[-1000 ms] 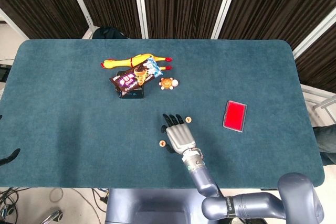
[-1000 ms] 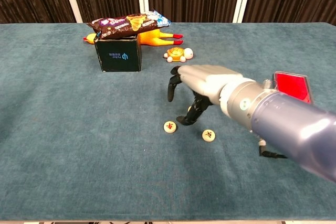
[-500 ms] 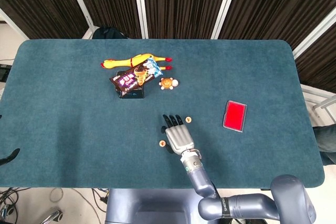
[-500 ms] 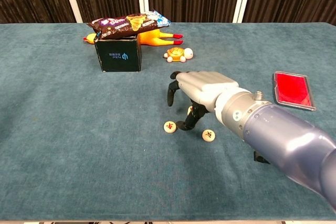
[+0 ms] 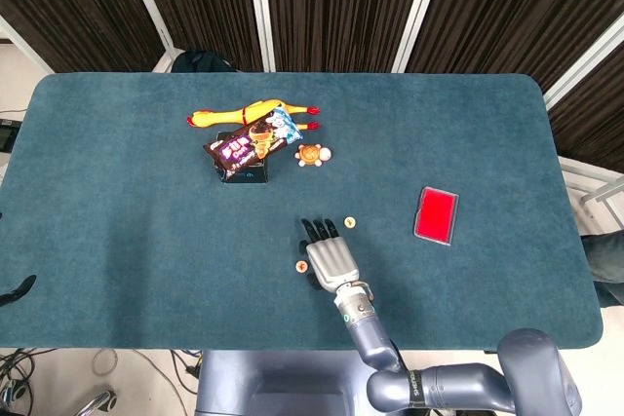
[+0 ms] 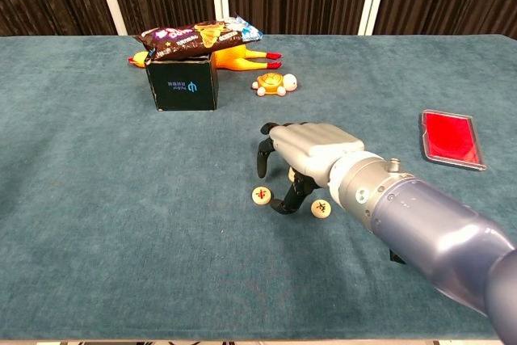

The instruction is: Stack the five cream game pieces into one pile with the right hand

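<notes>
right hand (image 6: 311,151) arched over bench (image 6: 121,224), fingers (image 6: 284,202) spread, nothing held | cream pieces (image 6: 262,195) at 9 o'clock and (image 6: 321,208) at 3 o'clock of fingertips | third piece (image 5: 349,223) at 1 o'clock

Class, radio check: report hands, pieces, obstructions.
Right hand over the pieces, holding nothing. Left hand just in view at the far left. None stacked. Nothing in the way.
</notes>
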Controlling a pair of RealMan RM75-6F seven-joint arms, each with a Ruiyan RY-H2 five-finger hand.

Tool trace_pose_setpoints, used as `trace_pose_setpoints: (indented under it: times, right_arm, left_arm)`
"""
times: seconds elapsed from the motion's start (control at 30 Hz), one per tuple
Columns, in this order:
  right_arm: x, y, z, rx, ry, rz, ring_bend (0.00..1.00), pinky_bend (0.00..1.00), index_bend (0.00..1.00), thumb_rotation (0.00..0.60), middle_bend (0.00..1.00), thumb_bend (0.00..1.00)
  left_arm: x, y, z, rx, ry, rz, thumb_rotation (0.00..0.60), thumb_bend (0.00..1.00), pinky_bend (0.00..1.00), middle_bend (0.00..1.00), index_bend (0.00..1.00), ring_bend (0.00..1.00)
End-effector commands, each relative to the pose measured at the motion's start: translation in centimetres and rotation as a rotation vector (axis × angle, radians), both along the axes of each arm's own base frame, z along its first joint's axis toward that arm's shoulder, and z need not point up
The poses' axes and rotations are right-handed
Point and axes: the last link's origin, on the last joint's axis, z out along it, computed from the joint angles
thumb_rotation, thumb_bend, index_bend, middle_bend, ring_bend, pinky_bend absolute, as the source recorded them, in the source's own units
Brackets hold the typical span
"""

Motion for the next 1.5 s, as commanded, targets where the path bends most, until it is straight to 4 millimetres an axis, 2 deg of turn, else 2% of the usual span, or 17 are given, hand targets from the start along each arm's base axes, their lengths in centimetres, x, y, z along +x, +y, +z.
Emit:
trace_pose_setpoints:
  times: [0.03, 0.37, 1.5]
  right_arm:
    - [-0.1, -0.1, -0.1, -0.001, 0.002, -0.006, 0.0, 0.0, 0.42, 0.6, 0.0, 0.38]
    - [-0.7, -0.2, -0.4, 0.007, 0.011, -0.021, 0.0, 0.0, 0.44, 0.6, 0.0, 0.38]
    - [0.2, -0.4, -1.3, 0.012, 0.012, -0.022, 0.0, 0.0, 0.47, 0.6, 0.0, 0.38]
  left_arm:
    - [0.0, 0.0, 0.0, 0.0, 0.0, 0.001, 0.6, 0.16, 0.07, 0.0, 0.13, 0.0]
    - [0.0, 0.0, 0.0, -0.002, 0.001, 0.001, 0.6, 0.16, 0.07, 0.0, 0.13, 0.0]
    - [-0.1, 0.0, 0.0, -0.002, 0.0, 0.006, 0.6, 0.16, 0.07, 0.0, 0.14, 0.0]
